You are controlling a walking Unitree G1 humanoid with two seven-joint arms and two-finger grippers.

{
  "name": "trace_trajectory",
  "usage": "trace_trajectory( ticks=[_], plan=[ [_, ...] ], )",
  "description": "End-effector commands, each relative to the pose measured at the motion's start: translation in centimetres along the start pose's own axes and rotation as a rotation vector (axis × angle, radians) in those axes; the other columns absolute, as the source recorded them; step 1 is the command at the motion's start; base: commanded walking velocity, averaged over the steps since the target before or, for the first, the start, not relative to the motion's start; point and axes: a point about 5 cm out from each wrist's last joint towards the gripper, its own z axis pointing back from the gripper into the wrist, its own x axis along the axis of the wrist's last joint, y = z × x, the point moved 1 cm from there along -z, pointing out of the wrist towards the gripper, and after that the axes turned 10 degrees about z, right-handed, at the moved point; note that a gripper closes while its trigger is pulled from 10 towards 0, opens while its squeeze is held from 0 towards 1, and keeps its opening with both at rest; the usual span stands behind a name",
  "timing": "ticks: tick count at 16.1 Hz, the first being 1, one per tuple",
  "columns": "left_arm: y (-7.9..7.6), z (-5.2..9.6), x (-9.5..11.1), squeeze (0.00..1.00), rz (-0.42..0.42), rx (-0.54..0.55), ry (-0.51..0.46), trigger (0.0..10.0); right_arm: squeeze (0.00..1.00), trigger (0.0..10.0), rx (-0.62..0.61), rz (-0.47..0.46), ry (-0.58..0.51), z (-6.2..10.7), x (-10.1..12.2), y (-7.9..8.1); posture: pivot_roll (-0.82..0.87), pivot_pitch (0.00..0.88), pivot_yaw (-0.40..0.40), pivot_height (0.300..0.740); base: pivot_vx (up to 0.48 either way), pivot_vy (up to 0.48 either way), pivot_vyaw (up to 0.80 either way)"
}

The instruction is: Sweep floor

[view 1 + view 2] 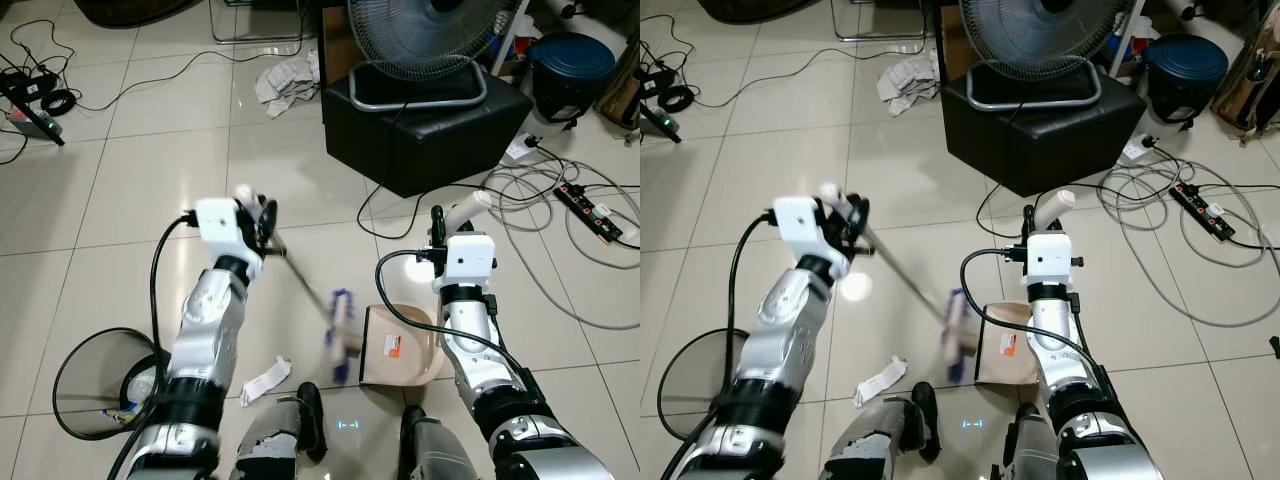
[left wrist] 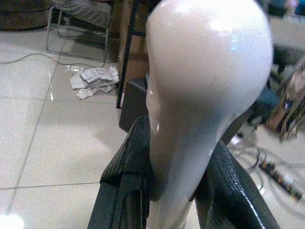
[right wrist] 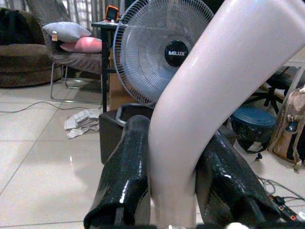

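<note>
**Broom in one tool, dustpan in the other, paper scrap left to get**

My left tool is clamped around the white knob at the top of the broom, so the long shaft slants down and the bristle head lands right at the dustpan's mouth. My right tool is closed on the dustpan handle, holding the beige dustpan flat on the floor tiles just ahead of my feet so stuff can get pushed in. A crumpled paper scrap lies on the broom's far side from the pan, near the wire bin. I'd say that's the next thing to drag over.
</note>
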Motion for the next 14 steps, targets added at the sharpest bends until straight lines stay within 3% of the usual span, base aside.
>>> trace_trajectory(
  ticks=[1,4,6,10,14],
  plan=[
    [0.2,0.2,-0.9,0.00,0.095,0.030,0.028,10.0,0.00,10.0,-0.010,-0.060,0.053,0.9,-0.7,0.6,0.12,0.243,0.125,0.740,0.000,0.000,0.00],
    [0.2,-0.1,-0.5,0.00,0.112,0.005,0.025,10.0,0.00,10.0,-0.065,-0.091,0.055,0.8,-0.8,-0.7,0.11,0.233,0.128,0.740,0.000,0.000,0.00],
    [-0.1,-0.1,-0.1,0.00,0.058,-0.047,0.028,10.0,0.00,10.0,-0.073,-0.091,0.043,0.9,-0.8,-1.4,0.11,0.216,0.128,0.740,0.000,0.000,0.00],
    [-0.3,-1.0,3.8,0.00,-0.029,-0.113,-0.101,10.0,0.00,10.0,-0.090,-0.077,0.031,1.2,-0.9,-2.4,0.11,0.198,0.128,0.740,0.000,0.000,0.00],
    [0.5,-0.8,6.9,0.00,-0.122,-0.123,-0.204,10.0,0.00,10.0,-0.103,-0.072,0.072,1.9,-1.7,-2.6,0.12,0.110,0.099,0.740,0.000,0.000,0.00]
  ],
)
